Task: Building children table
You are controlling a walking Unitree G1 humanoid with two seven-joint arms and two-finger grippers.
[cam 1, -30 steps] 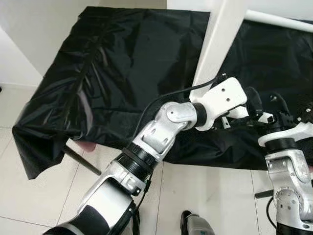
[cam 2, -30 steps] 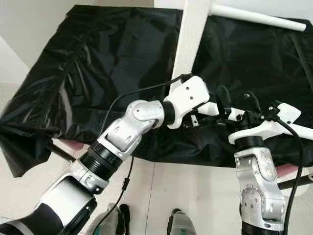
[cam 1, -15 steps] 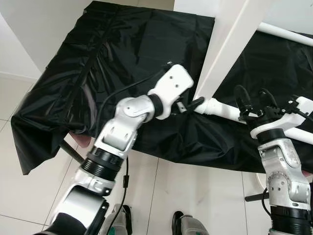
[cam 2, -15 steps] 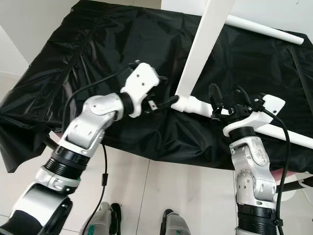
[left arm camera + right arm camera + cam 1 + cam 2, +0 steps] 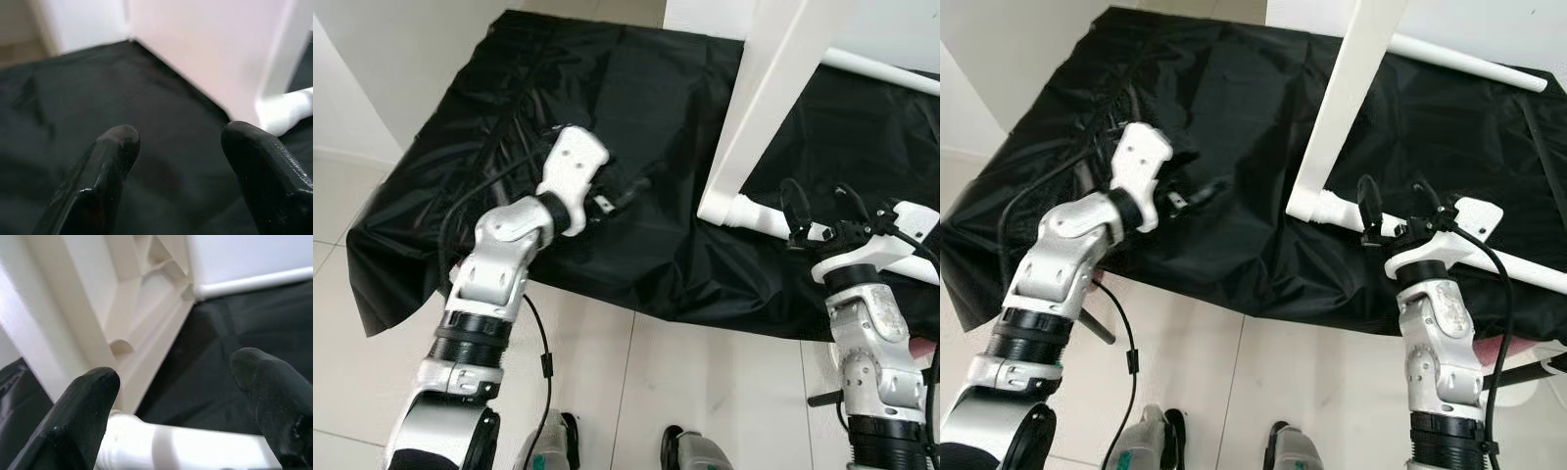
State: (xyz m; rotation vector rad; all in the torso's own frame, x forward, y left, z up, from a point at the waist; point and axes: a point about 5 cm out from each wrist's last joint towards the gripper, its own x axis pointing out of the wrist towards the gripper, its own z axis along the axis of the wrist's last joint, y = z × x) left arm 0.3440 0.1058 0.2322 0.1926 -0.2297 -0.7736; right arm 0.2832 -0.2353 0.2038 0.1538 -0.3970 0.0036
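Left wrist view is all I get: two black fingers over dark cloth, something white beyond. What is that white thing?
Observer: A white table frame standing on edge on a black plastic sheet.
Operator: Is your left tool holding it?
Observer: No. The left tool is open, off to the frame's left, above the sheet.
Operator: And the other arm?
Observer: The right tool is open, its fingers upright at a white round leg that joins the frame's near corner.
Operator: Any more parts?
Observer: Another white round leg joins the frame's far corner.
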